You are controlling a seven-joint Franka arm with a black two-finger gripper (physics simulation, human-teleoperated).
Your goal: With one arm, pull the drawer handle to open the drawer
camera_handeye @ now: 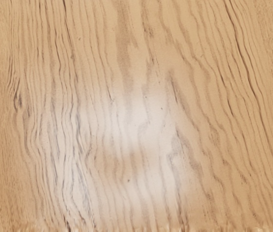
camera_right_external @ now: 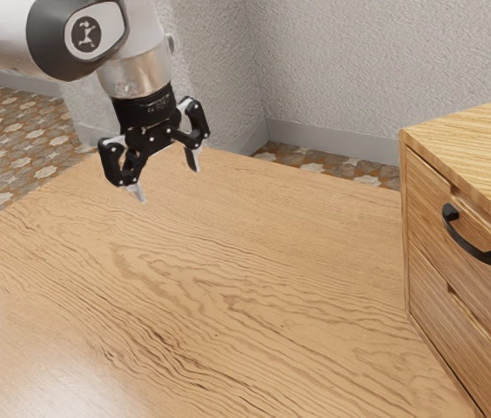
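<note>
The gripper (camera_right_external: 167, 178) hung wide open and empty, well apart from the handle (camera_right_external: 474, 238) lying level across the drawer (camera_right_external: 426, 198) toward the exterior view's right.

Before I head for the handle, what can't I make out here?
Drawer cabinet: cut off by the exterior view's right and lower edges; its width unknown.
Lower front panel: cropped there too; any handle on it untold.
Arm behind the end effector: cropped at the exterior view's upper left.

Soft, even light is seen; a pale sheen is caught on the surface (camera_right_external: 28, 348) toward the exterior view's left. In the wrist view, a broad whitish glare (camera_handeye: 136, 145) is spread over the grain.
</note>
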